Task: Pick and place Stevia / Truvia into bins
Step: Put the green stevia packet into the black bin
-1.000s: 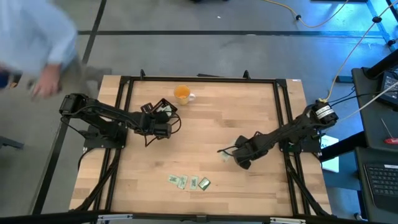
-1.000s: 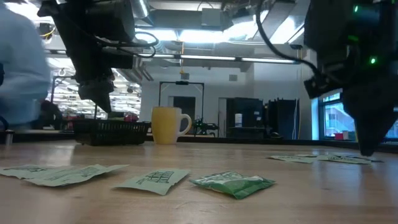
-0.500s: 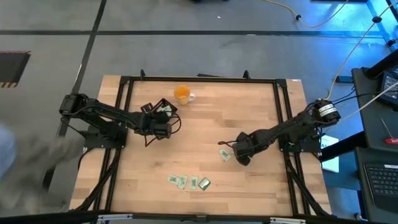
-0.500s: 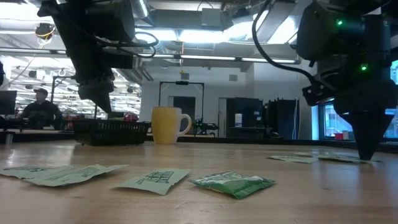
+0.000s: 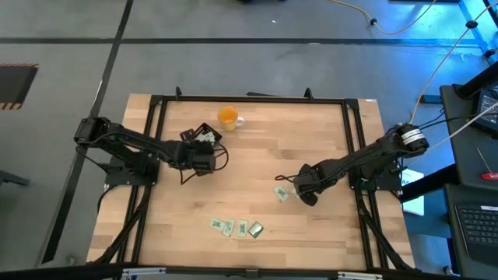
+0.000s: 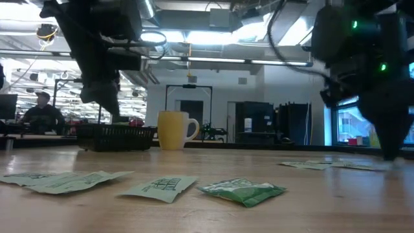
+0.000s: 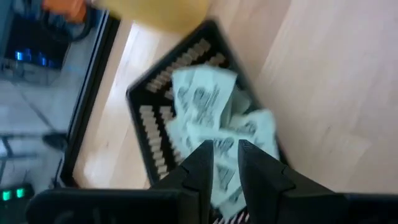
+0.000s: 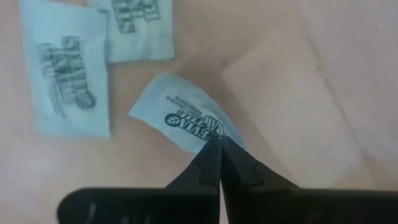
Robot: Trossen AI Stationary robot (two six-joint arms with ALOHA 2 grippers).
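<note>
The black tray [image 5: 199, 138] sits at the table's far left and holds several pale green and white sachets [image 7: 208, 109]. My left gripper [image 7: 225, 163] hovers just above it, fingers a narrow gap apart, with nothing between them. At mid-right, my right gripper [image 8: 216, 144] is shut on one sachet [image 8: 183, 115]. Two more sachets [image 8: 68, 84] lie flat beside that one. Four further sachets [image 5: 237, 227] lie near the table's near edge, and they also show up close in the low view [image 6: 162, 186]. My right gripper pinches one sachet by a corner [image 8: 211, 132] between its two fingertips, only at their free ends. The fingers come slanting down from the table's right side. The rest of the sachet extends away from the tips, close to the wood; whether it is lifted clear cannot be told.
A yellow cup [image 5: 227, 117] with a white handle stands just beyond the tray toward the far edge. A black frame rail [image 5: 249, 99] runs around the tabletop. Bare wood lies between the two arms. A person [image 6: 40, 113] sits far off in the room behind.
My right gripper has closed on one of the sachets at mid-right and edged slightly toward the table's right; it is blurred in the low view now. A person who stood beyond the table's left edge has gone out of the high view.
</note>
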